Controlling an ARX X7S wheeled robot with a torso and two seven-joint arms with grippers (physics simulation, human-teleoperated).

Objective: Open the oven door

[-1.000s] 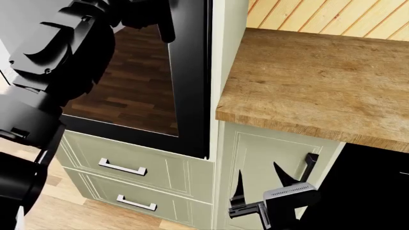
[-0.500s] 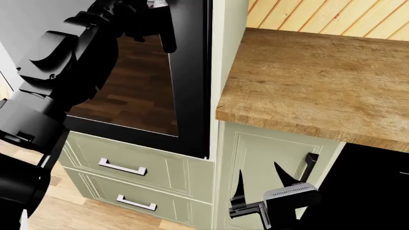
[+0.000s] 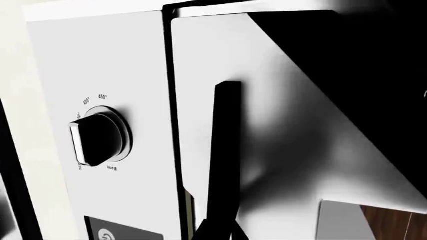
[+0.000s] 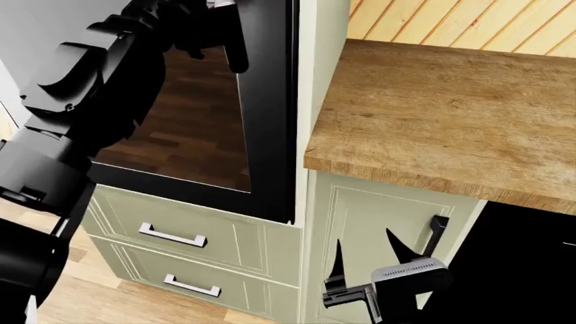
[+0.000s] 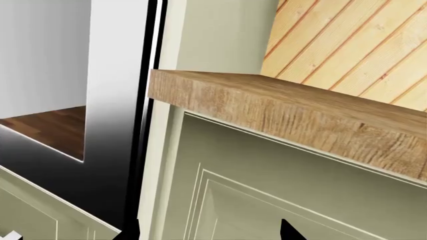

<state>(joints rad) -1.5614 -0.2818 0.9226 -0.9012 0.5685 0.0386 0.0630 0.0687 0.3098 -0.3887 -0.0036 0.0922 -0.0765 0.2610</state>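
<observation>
Oven door [image 4: 261,115] was shut, sitting flush just left of the wooden desk [image 4: 450,115].

It had a glossy black frame and a big dark glass window that mirrored a brown plank floor; from the left wrist camera its upper face looked pale grey, with a black bar handle [image 3: 223,160] running along it right beside a control knob [image 3: 100,136]. Two pale green drawers [image 4: 180,243] sat right below the door, and a green cabinet door [image 4: 378,223] was under the desk. The left gripper [image 4: 220,27] was up at the door's top edge, but I couldn't tell how its jaws stood. The right gripper [image 4: 365,260] hung low in front of that cabinet door, jaws spread, holding nothing.
</observation>
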